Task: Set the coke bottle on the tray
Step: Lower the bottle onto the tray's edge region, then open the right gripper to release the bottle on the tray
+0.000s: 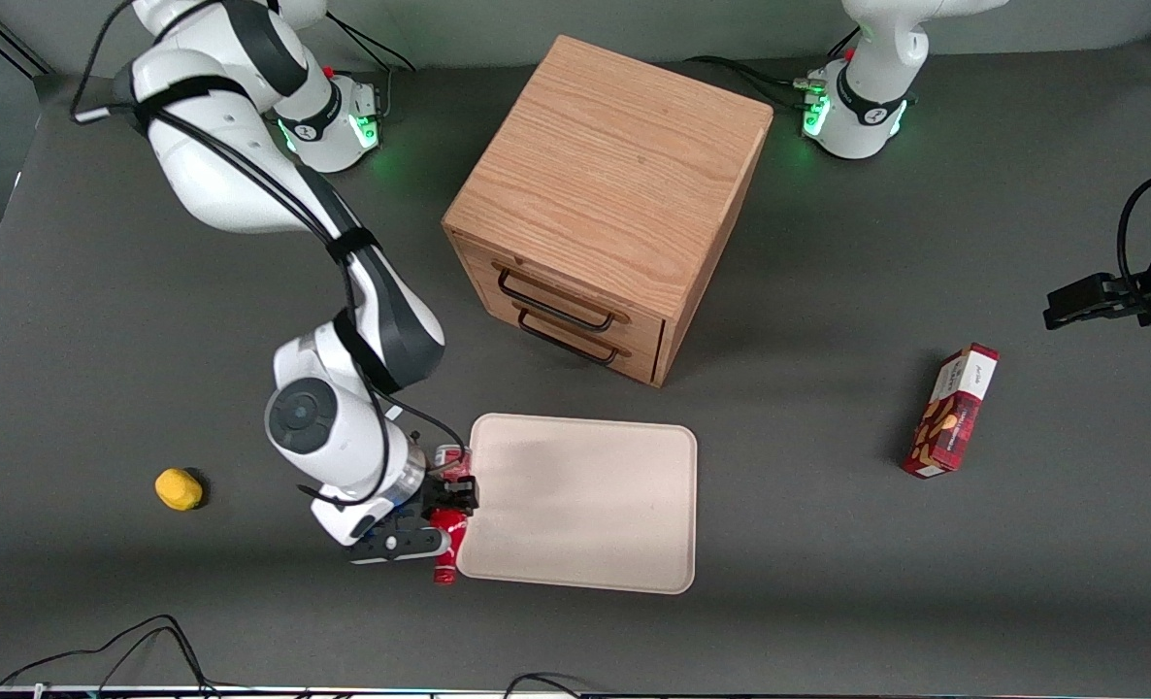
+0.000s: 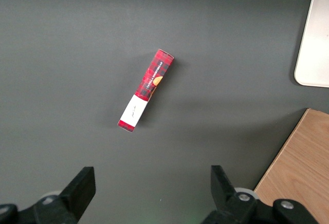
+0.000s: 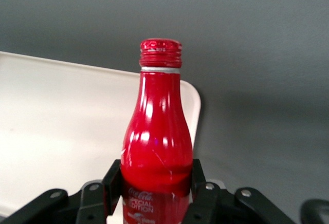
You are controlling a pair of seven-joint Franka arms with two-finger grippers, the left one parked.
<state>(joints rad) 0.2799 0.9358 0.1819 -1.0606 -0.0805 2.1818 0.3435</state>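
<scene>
Coke bottle (image 3: 158,131), slim and red with a ribbed red cap and white label marks low on its body, sits clamped in the right arm's gripper (image 3: 157,185), whose two black fingers (image 3: 112,183) press against opposite sides of its lower body. In the front view the bottle (image 1: 449,549) lies roughly level, with its capped neck sticking out of the gripper (image 1: 449,505) toward the front camera, right along the edge of the tray (image 1: 585,500) at the working arm's end; whether it hangs over the rim or just beside it cannot be told from that view. From the wrist camera the cap shows against the dark table, with the cream tray (image 3: 56,131) and its rounded corner spreading out to one side of the bottle. The tray is a large flat beige rectangle with a low raised rim, lying in front of the wooden drawer cabinet (image 1: 609,209) and nearer the front camera than it. A small yellow object (image 1: 179,488) rests on the table toward the working arm's end, well apart from the tray. A red plaid snack box (image 1: 952,412) lies toward the parked arm's end of the table, and the left wrist view shows it (image 2: 146,90) flat on the grey surface, with a tray corner (image 2: 312,54) at the edge of that picture.
</scene>
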